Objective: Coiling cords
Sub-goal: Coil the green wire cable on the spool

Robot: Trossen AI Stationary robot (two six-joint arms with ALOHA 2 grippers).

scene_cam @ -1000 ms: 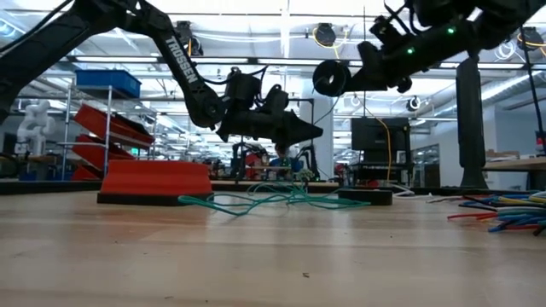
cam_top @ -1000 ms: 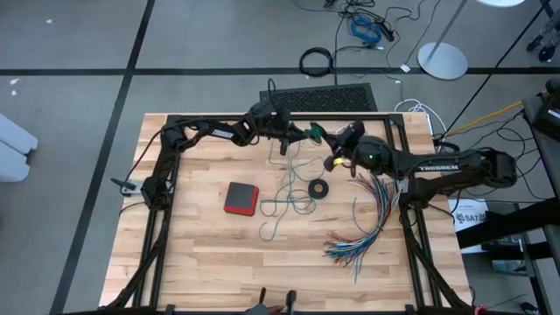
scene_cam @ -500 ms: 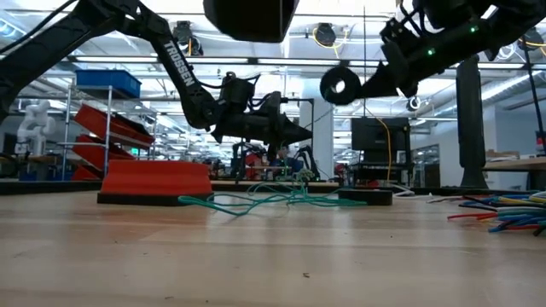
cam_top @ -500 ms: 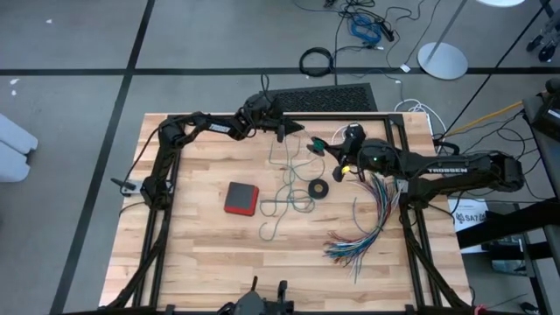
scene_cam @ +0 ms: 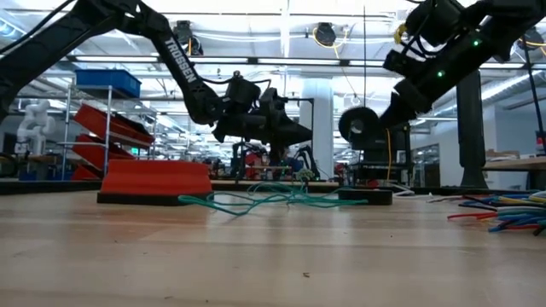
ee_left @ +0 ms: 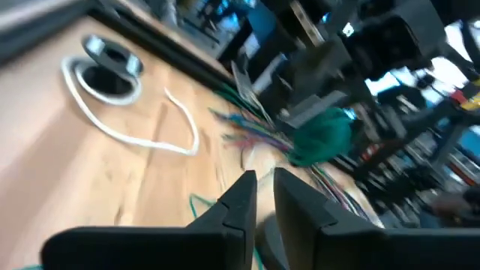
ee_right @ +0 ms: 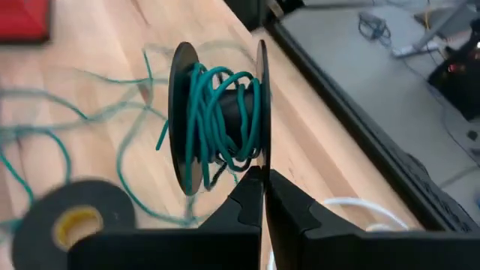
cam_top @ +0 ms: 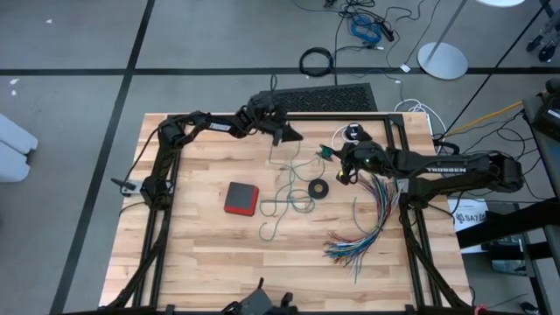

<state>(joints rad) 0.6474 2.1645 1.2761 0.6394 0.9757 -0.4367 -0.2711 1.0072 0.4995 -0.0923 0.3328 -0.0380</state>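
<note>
Now the right gripper (cam_top: 331,154) sits lower and nearer the black tape ring (cam_top: 319,188) than a second ago, having swung down from the table's far edge; in the low view the spool (scene_cam: 362,126) it carries has dropped from high above the bench to not far above the ring. Its jaws are closed on the rim of that black spool (ee_right: 217,112), which has teal-green cord (ee_right: 221,105) wound round its core. The rest of the teal-green cord (cam_top: 284,201) trails loose on the wood just beside the tape ring, on the side toward the red block (cam_top: 241,198). The left gripper (cam_top: 296,136) is still near the far edge, beyond the ring; its jaws stand narrowly apart, holding nothing. The white cord (ee_left: 124,131) lies on the table past the left gripper, looping from a small round black piece (ee_left: 112,56).
</note>
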